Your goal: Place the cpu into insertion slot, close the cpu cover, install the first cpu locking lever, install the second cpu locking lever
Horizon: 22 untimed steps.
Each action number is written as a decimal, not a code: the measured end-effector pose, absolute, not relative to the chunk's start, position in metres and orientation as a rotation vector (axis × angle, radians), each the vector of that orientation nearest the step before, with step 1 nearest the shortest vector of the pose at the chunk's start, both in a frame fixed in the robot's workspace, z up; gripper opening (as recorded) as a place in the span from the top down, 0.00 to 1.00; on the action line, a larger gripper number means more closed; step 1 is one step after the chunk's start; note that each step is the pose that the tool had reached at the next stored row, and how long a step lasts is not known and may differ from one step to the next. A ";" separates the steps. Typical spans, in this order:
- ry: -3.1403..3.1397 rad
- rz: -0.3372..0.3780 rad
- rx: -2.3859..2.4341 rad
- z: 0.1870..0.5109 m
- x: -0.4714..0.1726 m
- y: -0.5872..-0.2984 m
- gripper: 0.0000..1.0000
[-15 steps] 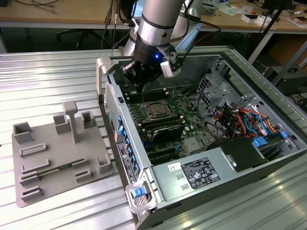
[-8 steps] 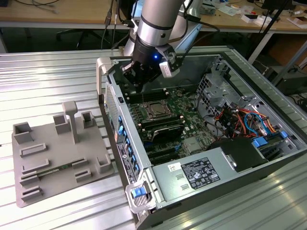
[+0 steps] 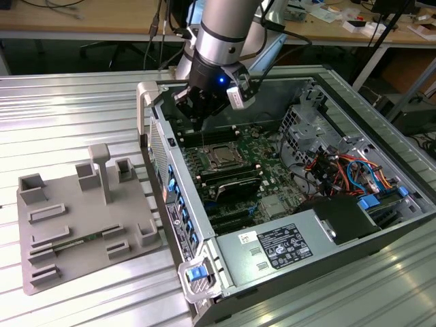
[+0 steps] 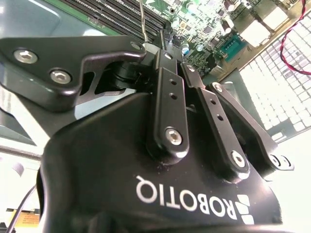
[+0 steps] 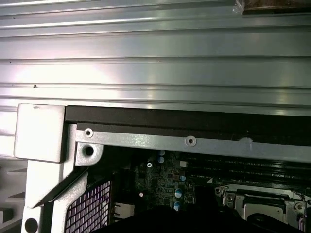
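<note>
Starting at the near edge of the exterior view, a grey power supply (image 3: 272, 248) is seen in the open case (image 3: 381, 136), which lies on its side on a ribbed metal table (image 3: 68, 102). A grey fixture tray (image 3: 68, 231) is noted on the table at the exterior view's left, just beside the case.

Further in, mid-board, the slot (image 3: 210, 163) is found between two banks of long black memory slots (image 3: 235, 182). The cpu (image 3: 221, 157) is seated in it: small, square, flat, with a dull silver-grey top facing up. No long axis is shown, and its edges run parallel to the slot rim. The cover (image 3: 231, 152), a thin silver frame, appears to lie flat around the cpu, whose top is seen through the window.

Beyond the slot, the gripper (image 3: 199, 122) is held over the far memory bank, close to the case wall. In the second wrist view the jaws are seen drawn together on nothing, beside a thin wire lever (image 4: 142, 19). Its long axis runs past the fingertips (image 4: 138, 47) toward the board.

Farthest back, workbenches (image 3: 82, 20) are noted.
</note>
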<state>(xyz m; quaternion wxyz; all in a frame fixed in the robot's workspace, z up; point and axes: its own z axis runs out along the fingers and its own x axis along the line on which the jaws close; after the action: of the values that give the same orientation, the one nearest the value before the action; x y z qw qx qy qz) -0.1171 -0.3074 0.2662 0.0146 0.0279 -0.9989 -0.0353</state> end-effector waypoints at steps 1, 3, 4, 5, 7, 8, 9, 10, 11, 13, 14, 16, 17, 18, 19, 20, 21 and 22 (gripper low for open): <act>-3.109 -0.110 0.087 0.266 -0.117 -0.307 0.89; -3.109 -0.110 0.087 0.266 -0.116 -0.307 0.89; -3.109 -0.110 0.087 0.266 -0.115 -0.306 0.89; -3.109 -0.110 0.088 0.266 -0.115 -0.306 0.89; -3.109 -0.110 0.088 0.265 -0.114 -0.306 0.89; -3.109 -0.110 0.088 0.265 -0.114 -0.306 0.89; -3.109 -0.110 0.088 0.265 -0.114 -0.305 0.89; -3.109 -0.110 0.088 0.265 -0.113 -0.305 0.89; -3.109 -0.110 0.089 0.265 -0.113 -0.305 0.89; -3.109 -0.110 0.089 0.264 -0.112 -0.305 0.89; -3.109 -0.110 0.089 0.264 -0.112 -0.305 0.89; -3.109 -0.110 0.089 0.264 -0.112 -0.305 0.89; -3.109 -0.110 0.089 0.264 -0.112 -0.305 0.89; -3.109 -0.110 0.089 0.264 -0.111 -0.305 0.89; -3.109 -0.110 0.089 0.263 -0.111 -0.305 0.89; -3.109 -0.110 0.089 0.263 -0.111 -0.305 0.89; -3.109 -0.110 0.089 0.263 -0.111 -0.305 0.89; -3.109 -0.110 0.089 0.263 -0.111 -0.305 0.89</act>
<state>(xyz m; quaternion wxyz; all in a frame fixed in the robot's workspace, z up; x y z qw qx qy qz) -0.1106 -0.3052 0.2627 0.0146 0.0286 -0.9989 -0.0353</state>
